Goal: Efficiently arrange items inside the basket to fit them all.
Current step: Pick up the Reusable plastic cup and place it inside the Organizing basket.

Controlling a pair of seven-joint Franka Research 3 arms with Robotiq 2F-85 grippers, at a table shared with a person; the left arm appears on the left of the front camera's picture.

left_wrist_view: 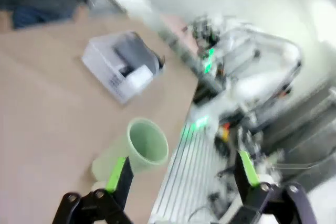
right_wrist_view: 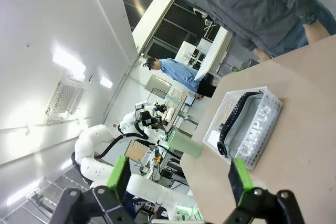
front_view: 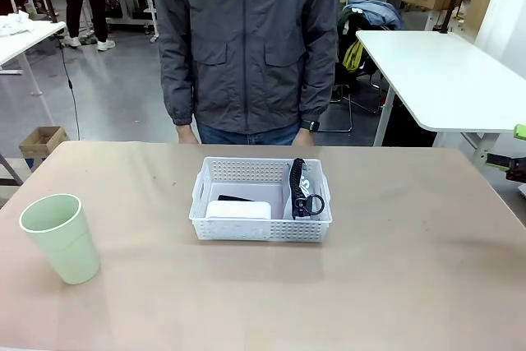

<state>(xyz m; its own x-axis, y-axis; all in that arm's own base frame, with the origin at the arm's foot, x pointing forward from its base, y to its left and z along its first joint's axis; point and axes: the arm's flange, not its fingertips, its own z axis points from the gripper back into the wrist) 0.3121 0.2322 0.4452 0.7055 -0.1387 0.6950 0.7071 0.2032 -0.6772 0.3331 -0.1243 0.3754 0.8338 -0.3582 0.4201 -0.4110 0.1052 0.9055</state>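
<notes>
green cup (left_wrist_view: 140, 148) near left gripper (left_wrist_view: 181, 167), basket (left_wrist_view: 105, 72) beyond

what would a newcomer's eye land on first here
The white basket in the middle of the table draws the eye first, holding a grey CAMPUS pouch and a white block. Next comes the pale green cup, upright and alone near the table's near left corner, well apart from the basket. A person in a grey jacket stands at the far edge.

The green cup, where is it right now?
In the front view the cup stands upright on the table, at its near left, apart from the basket in the middle.
</notes>
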